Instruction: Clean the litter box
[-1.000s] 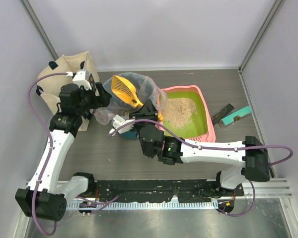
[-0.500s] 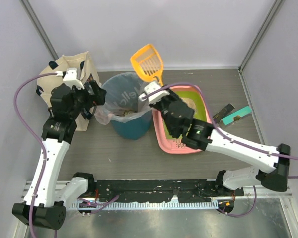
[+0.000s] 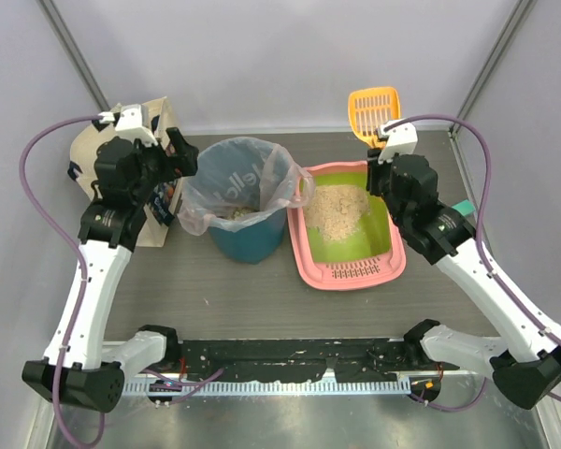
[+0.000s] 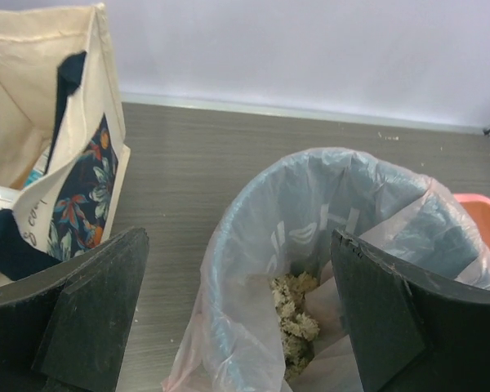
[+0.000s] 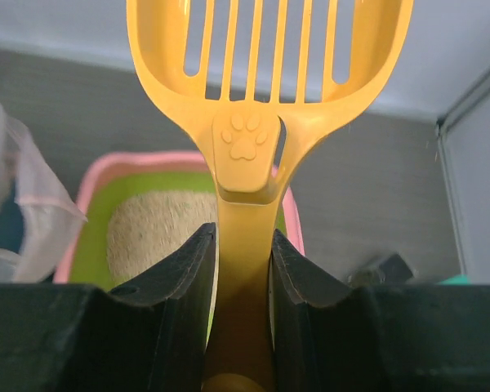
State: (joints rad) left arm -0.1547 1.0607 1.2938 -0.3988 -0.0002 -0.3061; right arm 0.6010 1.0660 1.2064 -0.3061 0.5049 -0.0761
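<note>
Right fingers (image 5: 180,310) clamped on orange scoop (image 5: 247,147) handle, slotted head upright beyond fingertips. Since half second ago, scoop has swung from behind teal bin (image 3: 248,241) to past far right corner of litter box (image 3: 299,245); arm no longer across tray. Litter box on counter (image 3: 215,299), below and left of right fingers, just beside bin. Left fingers (image 4: 90,318) spread wide, empty, bin mouth ahead between them; little change.
</note>
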